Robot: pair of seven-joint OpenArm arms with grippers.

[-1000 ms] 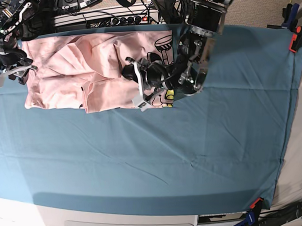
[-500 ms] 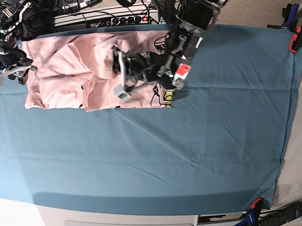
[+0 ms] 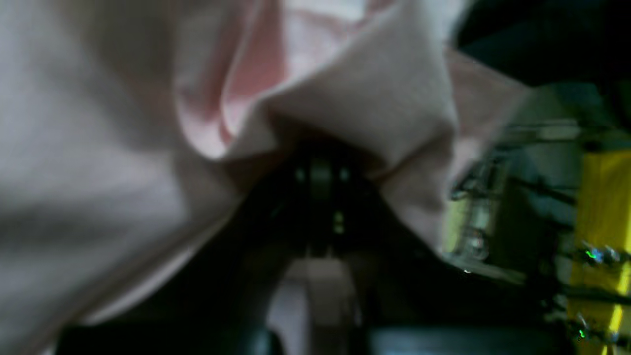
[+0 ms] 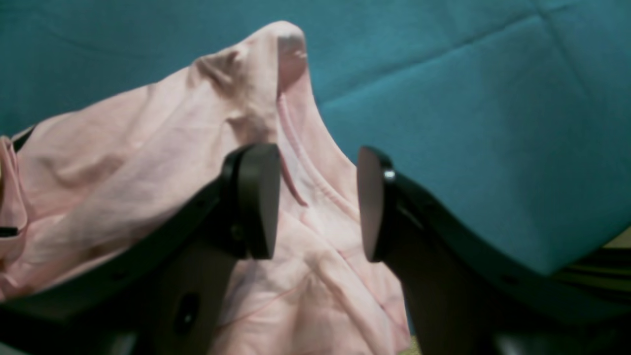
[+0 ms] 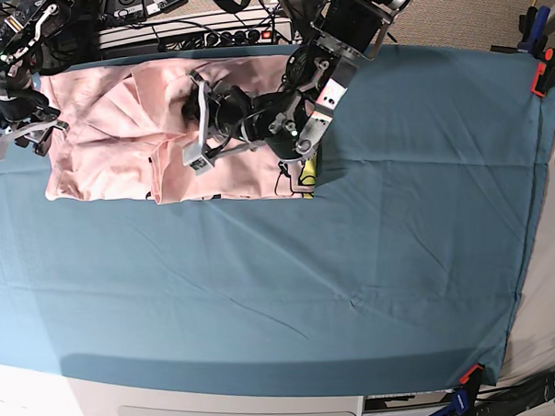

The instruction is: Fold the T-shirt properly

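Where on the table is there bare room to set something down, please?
The teal cloth is bare across the whole near half and the right side, up to the clamps. The far-left corner is crowded: the T-shirt, the left gripper pinching it, and the right gripper at its edge.

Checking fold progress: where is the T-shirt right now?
In the base view the T-shirt lies on the teal cloth's far left, the left gripper pinching it.
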